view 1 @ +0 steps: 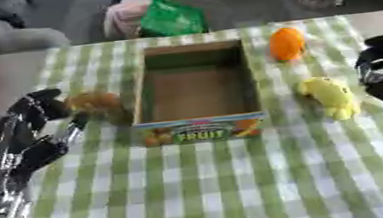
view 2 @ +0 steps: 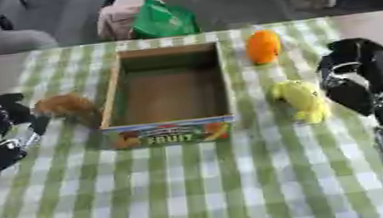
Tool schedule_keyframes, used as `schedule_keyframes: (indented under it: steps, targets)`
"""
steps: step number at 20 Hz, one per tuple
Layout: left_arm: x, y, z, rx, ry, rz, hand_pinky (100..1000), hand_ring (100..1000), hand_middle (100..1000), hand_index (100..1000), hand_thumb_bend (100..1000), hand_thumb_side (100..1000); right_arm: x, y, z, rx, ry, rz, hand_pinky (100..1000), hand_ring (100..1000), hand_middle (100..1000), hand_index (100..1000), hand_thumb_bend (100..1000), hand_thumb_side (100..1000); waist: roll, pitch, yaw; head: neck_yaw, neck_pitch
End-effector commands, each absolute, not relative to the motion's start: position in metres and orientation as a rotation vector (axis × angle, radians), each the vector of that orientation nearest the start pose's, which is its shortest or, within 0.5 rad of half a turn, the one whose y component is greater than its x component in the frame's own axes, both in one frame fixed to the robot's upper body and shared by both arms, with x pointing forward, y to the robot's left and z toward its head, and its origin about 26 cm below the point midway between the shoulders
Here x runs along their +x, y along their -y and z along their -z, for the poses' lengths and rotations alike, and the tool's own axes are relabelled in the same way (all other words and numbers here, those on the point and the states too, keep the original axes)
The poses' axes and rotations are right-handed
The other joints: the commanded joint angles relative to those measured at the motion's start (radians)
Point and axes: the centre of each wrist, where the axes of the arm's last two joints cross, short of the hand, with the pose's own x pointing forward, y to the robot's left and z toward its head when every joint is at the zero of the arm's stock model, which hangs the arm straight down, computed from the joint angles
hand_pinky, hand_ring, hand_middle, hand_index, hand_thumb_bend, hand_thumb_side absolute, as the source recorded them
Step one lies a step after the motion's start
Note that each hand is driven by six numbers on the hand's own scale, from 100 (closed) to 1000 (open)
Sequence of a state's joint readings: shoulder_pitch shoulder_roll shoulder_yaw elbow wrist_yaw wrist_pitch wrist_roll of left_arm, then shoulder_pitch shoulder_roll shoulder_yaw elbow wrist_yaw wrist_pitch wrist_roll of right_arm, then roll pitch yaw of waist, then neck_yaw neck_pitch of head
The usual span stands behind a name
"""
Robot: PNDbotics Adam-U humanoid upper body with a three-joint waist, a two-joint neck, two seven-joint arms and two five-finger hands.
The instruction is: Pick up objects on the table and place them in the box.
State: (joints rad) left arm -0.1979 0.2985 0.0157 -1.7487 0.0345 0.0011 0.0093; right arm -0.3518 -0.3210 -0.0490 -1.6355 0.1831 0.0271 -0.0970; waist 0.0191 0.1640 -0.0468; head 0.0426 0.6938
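While the cardboard box [view 1: 195,88] sits empty in the middle of the checked worktop [view 1: 211,184], its printed end facing the robot, three things lie outside it. A brownish lumpy object [view 1: 94,101] rests just beside the box's left wall, an orange fruit [view 1: 286,43] stands near the far right corner of the box, and a yellow object [view 1: 329,96] (banana-like in colour, though its exact shape is hard to make out) lies to the right of the box, nearer the robot.

The left hand [view 1: 37,127] is close to the brownish object, its fingers partly spread and reaching toward it; whether they touch it I cannot tell, and it has hold of nothing that I can see. The right hand [view 2: 357,77] hangs beside the yellow object, apart from it, fingers hanging relaxed with nothing in them.

Judging by looks, all three are probably light toy foods, stiff enough not to crush. The orange one is round and smooth, so it may roll or slip; fingers and thumb would best close across its widest part. The yellow one seems longer, so a hold across its middle should keep it level. The brown one sits tight to the wall, so approaching from above, fingers on its outer side, looks safest.
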Motion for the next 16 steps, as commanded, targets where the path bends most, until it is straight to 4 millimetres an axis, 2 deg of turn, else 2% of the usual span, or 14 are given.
schedule_keyframes:
  steps: [1, 12, 14, 16]
  targets:
    - [0.316, -0.29, -0.12, 0.185, 1.964, 0.255, 725, 573, 527, 724, 545, 163, 0.351, 0.296, -0.149, -0.5, 1.991, -0.305, 633, 642, 567, 694, 100, 100, 0.0, -0.015, 0.0, 0.0, -0.004]
    - [0.318, -0.292, -0.122, 0.199, 1.962, 0.262, 725, 579, 532, 724, 553, 160, 0.351, 0.295, -0.149, -0.499, 1.993, -0.307, 633, 642, 567, 694, 100, 100, 0.001, -0.017, -0.002, 0.0, -0.004]
    - [0.319, -0.294, -0.125, 0.224, 1.959, 0.281, 726, 582, 536, 726, 558, 160, 0.351, 0.295, -0.149, -0.499, 1.992, -0.309, 633, 642, 567, 694, 100, 100, 0.002, -0.018, -0.002, 0.0, -0.004]
    - [0.322, -0.3, -0.134, 0.276, 1.963, 0.321, 728, 592, 547, 728, 552, 123, 0.351, 0.295, -0.148, -0.499, 1.99, -0.311, 633, 642, 567, 694, 100, 100, 0.003, -0.019, -0.003, 0.001, -0.002]
